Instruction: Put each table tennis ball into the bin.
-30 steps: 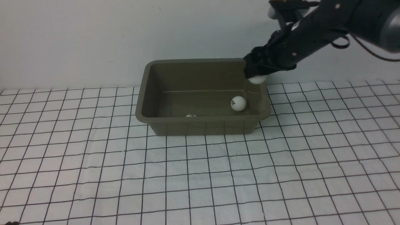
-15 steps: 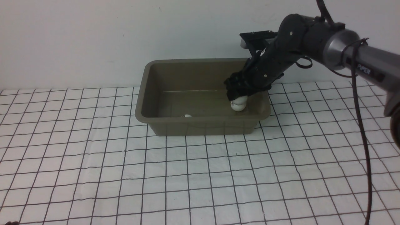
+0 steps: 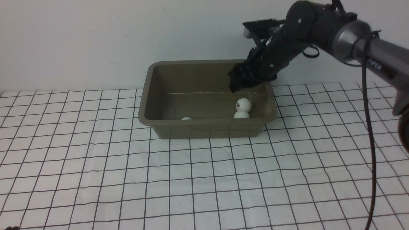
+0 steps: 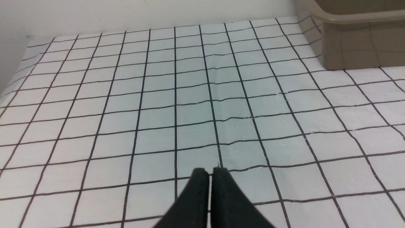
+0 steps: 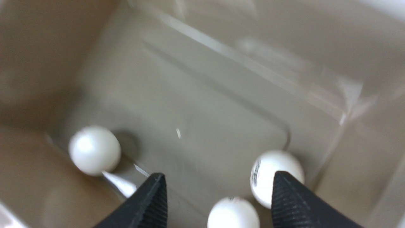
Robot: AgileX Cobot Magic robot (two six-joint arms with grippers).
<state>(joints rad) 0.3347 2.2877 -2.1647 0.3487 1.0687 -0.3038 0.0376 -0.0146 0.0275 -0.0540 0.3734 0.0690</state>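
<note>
Three white table tennis balls lie inside the olive-brown bin (image 3: pixel 145 105). One ball with a dark mark (image 3: pixel 243 104) rests near the bin's right end, a second (image 3: pixel 241 115) sits just in front of it, and a third (image 3: pixel 186 118) peeks over the front rim at the left. In the right wrist view the same balls (image 5: pixel 274 172) (image 5: pixel 233 212) (image 5: pixel 94 149) lie on the shiny floor of the bin (image 5: pixel 205 104). My right gripper (image 3: pixel 238 83) (image 5: pixel 218 182) hangs open above the right end, holding nothing. My left gripper (image 4: pixel 210 171) is shut and empty over the cloth.
A white cloth with a black grid (image 3: pixel 204 179) covers the table around the bin. The bin's corner (image 4: pixel 357 38) shows in the left wrist view, well away from the left gripper. A pale wall stands right behind the bin.
My right gripper carried a ball down into the bin, opened and let it go. That ball now lies beside the marked one. The gripper has lifted; the left ball shifted slightly left.
</note>
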